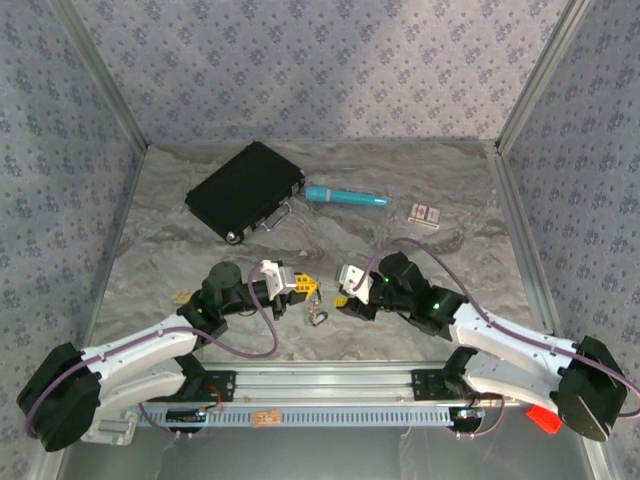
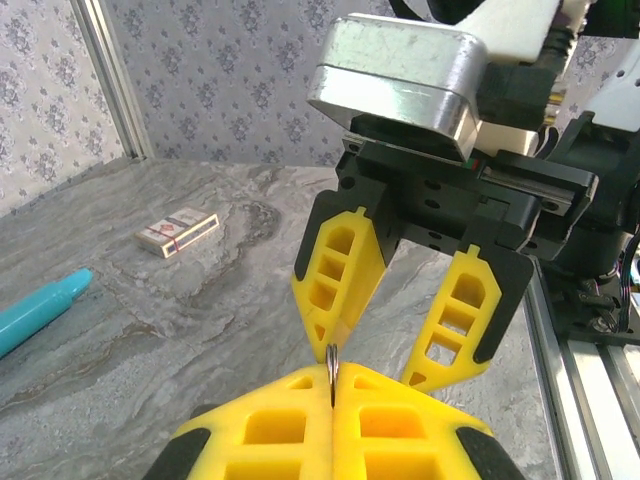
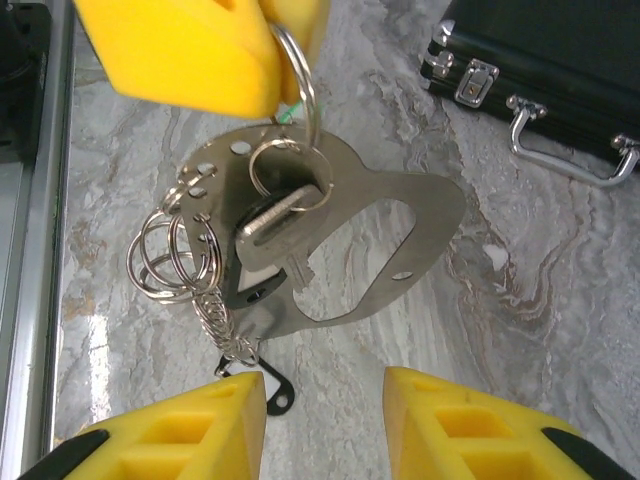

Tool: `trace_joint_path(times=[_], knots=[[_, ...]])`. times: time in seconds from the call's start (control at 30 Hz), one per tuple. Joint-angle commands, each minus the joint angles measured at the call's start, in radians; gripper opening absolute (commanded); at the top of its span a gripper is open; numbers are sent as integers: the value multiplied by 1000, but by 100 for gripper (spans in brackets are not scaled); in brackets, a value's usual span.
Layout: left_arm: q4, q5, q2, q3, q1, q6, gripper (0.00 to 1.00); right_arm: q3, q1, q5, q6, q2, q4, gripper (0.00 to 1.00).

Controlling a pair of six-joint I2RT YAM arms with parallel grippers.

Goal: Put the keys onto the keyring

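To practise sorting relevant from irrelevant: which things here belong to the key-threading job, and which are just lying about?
Job: keyring; keys; left claw, pinching the keyring; right claw, open.
Lying about: black case; teal pen; small box.

light: bright, even | shadows: soft | glare: on marble tabletop | focus: close foreground blurred

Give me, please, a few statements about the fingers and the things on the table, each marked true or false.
1. The left fingers are shut on the keyring. True.
2. The right fingers grip the keyring. False: they stand open, not closed on it.
3. The pen lies between the case and the box. True.
4. The case stands open. False: it is shut.
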Motion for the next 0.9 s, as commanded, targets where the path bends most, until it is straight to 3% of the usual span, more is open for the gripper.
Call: trace_joint_path(times=[0.0, 0.37, 0.87], knots=[[74, 18, 4, -4, -4, -15, 0, -17, 20, 30, 23, -9, 64, 37], [77, 20, 1, -4, -3, -23, 0, 21, 43, -35, 59, 58, 133, 39], [73, 22, -3, -5, -4, -22, 0, 43, 48, -4, 61, 91, 189, 35]])
